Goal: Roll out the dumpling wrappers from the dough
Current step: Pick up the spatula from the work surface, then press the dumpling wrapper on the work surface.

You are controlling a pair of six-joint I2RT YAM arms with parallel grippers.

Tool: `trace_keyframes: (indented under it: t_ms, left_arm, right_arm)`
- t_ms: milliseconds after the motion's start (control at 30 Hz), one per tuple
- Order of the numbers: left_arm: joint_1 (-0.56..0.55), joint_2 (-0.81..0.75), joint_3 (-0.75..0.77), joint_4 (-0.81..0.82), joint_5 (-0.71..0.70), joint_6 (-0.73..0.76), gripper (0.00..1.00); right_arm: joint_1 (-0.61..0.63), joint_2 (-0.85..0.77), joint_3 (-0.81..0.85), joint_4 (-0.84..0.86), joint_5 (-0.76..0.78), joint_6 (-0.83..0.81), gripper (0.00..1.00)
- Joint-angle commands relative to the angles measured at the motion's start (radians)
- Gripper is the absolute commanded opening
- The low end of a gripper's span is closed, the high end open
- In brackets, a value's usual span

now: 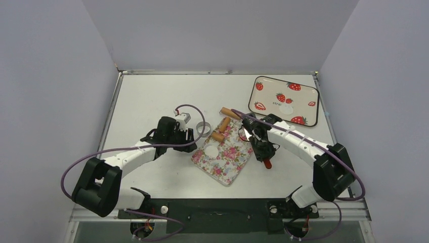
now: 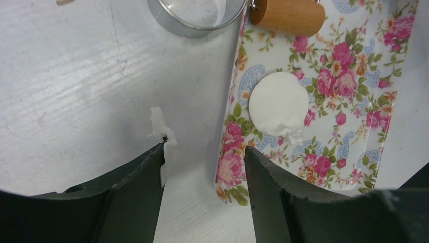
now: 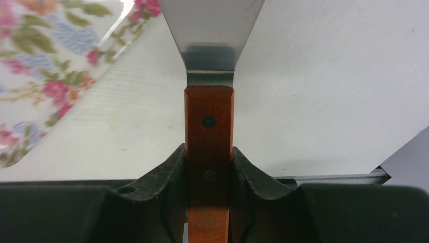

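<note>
Starting at the left, the left pincer (image 2: 205, 157) is seen spread wide just above the counter (image 1: 152, 96), with nothing held. A white scrap (image 2: 161, 126) is stuck to the tip of one of its fingers. Beyond it, a metal ring (image 2: 174, 25) is set on the counter, just beside the floral tray (image 2: 354, 101). On that tray one dumpling wrapper (image 2: 278, 104) is laid flat: a round white disc, ragged at its near edge. A wooden roller (image 2: 288, 15) is rested across the tray's far end. To the right of the tray, the right pincer (image 3: 209, 157) is clamped on the red handle of the spatula (image 3: 209, 116), both fingers pressed against its sides. The shiny blade is pointed away from the pincer, near the tray's edge. At the far right corner, a strawberry tray (image 1: 268, 91) is placed, and a second wrapper (image 1: 286, 109) is laid flat in it.
</note>
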Motion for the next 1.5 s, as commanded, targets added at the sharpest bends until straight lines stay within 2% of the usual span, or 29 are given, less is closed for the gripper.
trace_keyframes:
  t_ms: [0, 200, 267, 400, 567, 1000, 1133, 1300, 1400, 1467]
  left_arm:
    - [0.004, -0.032, -0.041, 0.109, -0.021, -0.078, 0.54]
    - [0.004, -0.051, -0.103, 0.172, -0.087, -0.136, 0.54]
    - [0.005, -0.055, -0.112, 0.179, -0.103, -0.15, 0.54]
    - [0.012, -0.065, -0.126, 0.164, -0.161, -0.182, 0.54]
    - [0.015, -0.068, -0.14, 0.177, -0.156, -0.196, 0.54]
    - [0.016, -0.07, -0.18, 0.207, -0.131, -0.215, 0.54]
    - [0.016, -0.074, -0.181, 0.214, -0.115, -0.214, 0.53]
    - [0.014, -0.078, -0.178, 0.212, -0.061, -0.219, 0.52]
    - [0.007, -0.081, -0.196, 0.22, -0.037, -0.24, 0.5]
    - [0.004, -0.082, -0.203, 0.234, -0.035, -0.241, 0.5]
  right_arm:
    - [0.093, -0.127, 0.127, -0.061, -0.026, -0.009, 0.0]
    - [0.36, -0.116, 0.123, -0.06, -0.087, -0.078, 0.0]
    - [0.389, -0.061, 0.13, -0.066, -0.09, -0.097, 0.0]
    - [0.397, -0.001, 0.149, -0.066, -0.084, -0.132, 0.0]
    - [0.41, 0.066, 0.166, -0.076, -0.122, -0.166, 0.0]
    - [0.547, 0.195, 0.152, -0.13, -0.165, -0.11, 0.0]
    - [0.569, 0.217, 0.203, -0.173, -0.128, -0.105, 0.0]
    - [0.554, 0.133, 0.365, -0.231, -0.074, -0.068, 0.0]
    - [0.549, 0.109, 0.477, -0.262, -0.087, -0.059, 0.0]
    - [0.55, 0.101, 0.494, -0.27, -0.104, -0.051, 0.0]
